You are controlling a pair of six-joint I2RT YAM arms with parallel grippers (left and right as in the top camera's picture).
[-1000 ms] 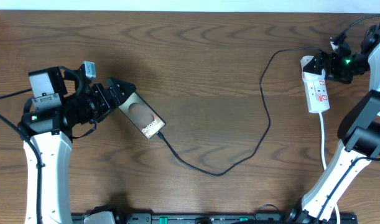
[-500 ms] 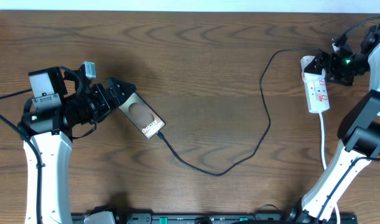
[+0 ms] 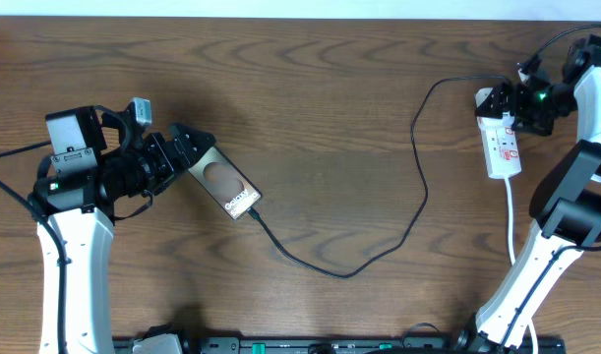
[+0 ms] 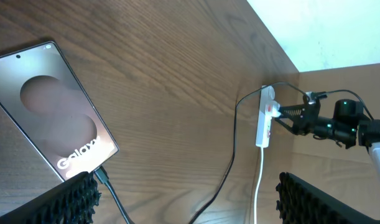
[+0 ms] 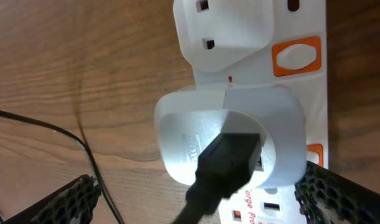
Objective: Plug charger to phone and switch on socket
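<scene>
The phone (image 3: 226, 185) lies slanted on the table, face up, with the charger's connector (image 4: 96, 176) in its lower end. The thin black charger cable (image 3: 418, 187) loops across the table to the white socket (image 3: 504, 146). There its black plug (image 5: 230, 158) sits in a white adapter (image 5: 177, 134) on the strip. My left gripper (image 3: 182, 147) is open high above the phone's upper left end. My right gripper (image 3: 507, 106) is open over the socket's far end, its fingers either side of the adapter. An orange switch (image 5: 295, 55) shows beside it.
The socket's white cord (image 3: 511, 211) runs toward the front edge by the right arm's base. The table's far edge meets a white wall (image 4: 326, 31). The socket (image 4: 264, 118) and the right arm (image 4: 339, 121) also show in the left wrist view.
My right gripper has shifted slightly left and farther over the socket's end. The left arm, phone and cable have not moved.
</scene>
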